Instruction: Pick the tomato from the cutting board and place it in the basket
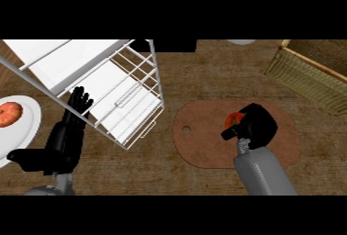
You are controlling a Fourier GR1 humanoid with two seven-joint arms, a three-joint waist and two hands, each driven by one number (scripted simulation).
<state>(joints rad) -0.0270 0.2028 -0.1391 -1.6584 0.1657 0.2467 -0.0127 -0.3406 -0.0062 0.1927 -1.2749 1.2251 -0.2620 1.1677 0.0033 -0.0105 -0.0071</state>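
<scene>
Brown, mottled tabletop (203, 69) stretches under my two forearms. On it the tomato (233, 120) sits on the oval cutting board (196, 147), and my right hand (256, 125) is curled around it, thumb on its near-left side and fingers hiding its far-right side, so only a red sliver shows at the hand's left. I cannot tell whether the tomato touches the board or is just above it. The board spreads out beneath and around that hand, its small round hole off to the hand's left. Ahead and to the right of the hand, well apart, stands the woven basket (308, 75). Far to its left lies a white wire rack (129, 98). My left hand (68, 133) rests open beside the rack's near corner, fingers straight and pointing away. Just left of that hand a white plate (24, 133) carries an orange-red fruit (9, 114).
</scene>
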